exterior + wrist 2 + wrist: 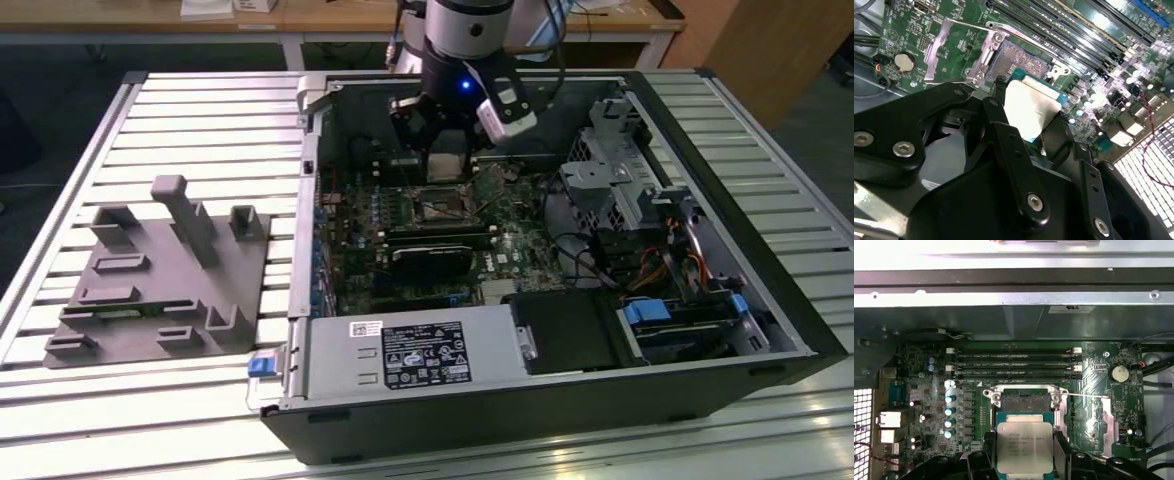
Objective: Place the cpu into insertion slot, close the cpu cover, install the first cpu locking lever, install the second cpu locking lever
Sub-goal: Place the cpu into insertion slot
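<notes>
Where an open computer case [561,400] lies on its side on a slatted metal table [200,110], the nearest part in the exterior view is the power supply [400,355] with its printed label. At the exterior view's left, a grey moulded fixture [154,275] sits on the table, well apart from the work.

Further in, on the green motherboard [354,250], comes a long black card [430,250]. Just beyond it is the insertion slot [447,203], a small square socket with a silvery metal frame. Its centre is dark and bare, so no chip is seated.

Above and slightly beyond the slot hangs the gripper [450,160]. Its two black fingers [985,452] are closed on opposite edges of the cpu [1024,447], pale metal face toward the wrist. In the first wrist view the chip's edges run parallel with the socket frame. The slot lies straight ahead of the chip, close but apart, so the chip appears held short of the opening.

The cpu cover [954,47], a silvery frame with a cut-out centre, is swung open to one side of the slot, toward a coin battery [904,61]. On the far side of the slot from the chip run the memory slots [1014,365], and past them a grey case wall [1014,300].
</notes>
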`<control>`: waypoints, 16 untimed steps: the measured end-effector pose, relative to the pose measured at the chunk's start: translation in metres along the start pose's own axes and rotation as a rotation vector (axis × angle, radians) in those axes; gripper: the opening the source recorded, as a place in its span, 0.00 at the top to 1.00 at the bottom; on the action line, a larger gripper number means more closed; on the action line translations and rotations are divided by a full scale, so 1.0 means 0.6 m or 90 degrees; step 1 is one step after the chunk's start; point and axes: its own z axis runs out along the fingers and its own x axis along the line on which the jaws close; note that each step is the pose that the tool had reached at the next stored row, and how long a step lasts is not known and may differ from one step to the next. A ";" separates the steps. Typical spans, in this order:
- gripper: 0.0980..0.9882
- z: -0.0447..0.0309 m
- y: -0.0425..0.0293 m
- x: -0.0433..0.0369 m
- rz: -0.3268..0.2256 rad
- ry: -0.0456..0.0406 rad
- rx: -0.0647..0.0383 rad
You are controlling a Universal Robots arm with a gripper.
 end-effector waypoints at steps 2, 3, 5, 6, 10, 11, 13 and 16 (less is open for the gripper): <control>0.50 0.002 0.001 -0.002 0.000 0.0001 0.000; 0.50 0.003 0.001 -0.003 0.000 0.0000 0.000; 0.50 0.006 0.001 -0.005 0.000 0.0000 0.000; 0.50 0.008 0.001 -0.006 0.000 0.0000 0.000; 0.50 0.017 0.001 -0.007 -0.001 -0.0002 0.000; 0.50 0.020 0.001 -0.007 -0.002 -0.0007 0.000; 0.50 0.024 0.000 -0.007 -0.003 -0.0023 0.000; 0.50 0.031 0.000 -0.007 -0.005 -0.0051 0.000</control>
